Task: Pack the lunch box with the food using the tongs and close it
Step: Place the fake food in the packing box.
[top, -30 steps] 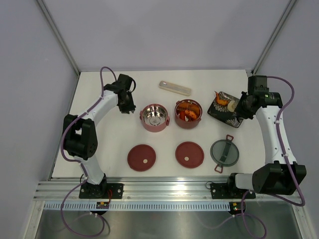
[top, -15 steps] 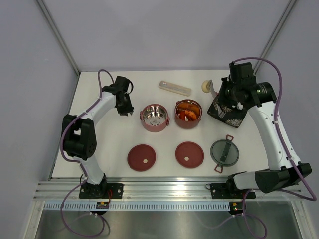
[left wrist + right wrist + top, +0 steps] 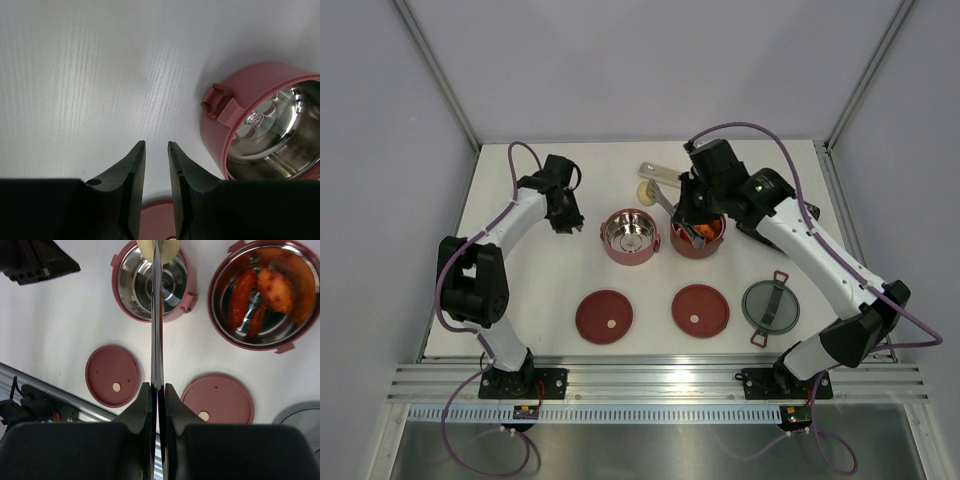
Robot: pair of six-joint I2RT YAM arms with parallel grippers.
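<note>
Two maroon lunch box bowls stand mid-table: the left bowl (image 3: pixel 630 237) (image 3: pixel 154 282) shows only bare steel inside, and the right bowl (image 3: pixel 698 229) (image 3: pixel 265 292) holds orange-red food (image 3: pixel 260 290). My right gripper (image 3: pixel 683 208) (image 3: pixel 158 387) is shut on the silver tongs (image 3: pixel 661 199) (image 3: pixel 157 315). The tong tips pinch a pale round food piece (image 3: pixel 645 190) (image 3: pixel 158 249), which hangs at the far rim of the left bowl. Left of that bowl, my left gripper (image 3: pixel 569 221) (image 3: pixel 155 143) hovers narrowly open over bare table with nothing between its fingers.
Two flat maroon lids (image 3: pixel 604 316) (image 3: pixel 700 310) lie near the front, with the grey latch lid (image 3: pixel 771 305) to their right. A beige cutlery case (image 3: pixel 660 173) lies at the back, partly behind my right arm. The black tray (image 3: pixel 807 214) is mostly hidden.
My right arm has swung left from the black tray, carrying the pale piece in the tongs over to the bowls. The left gripper has barely shifted.
</note>
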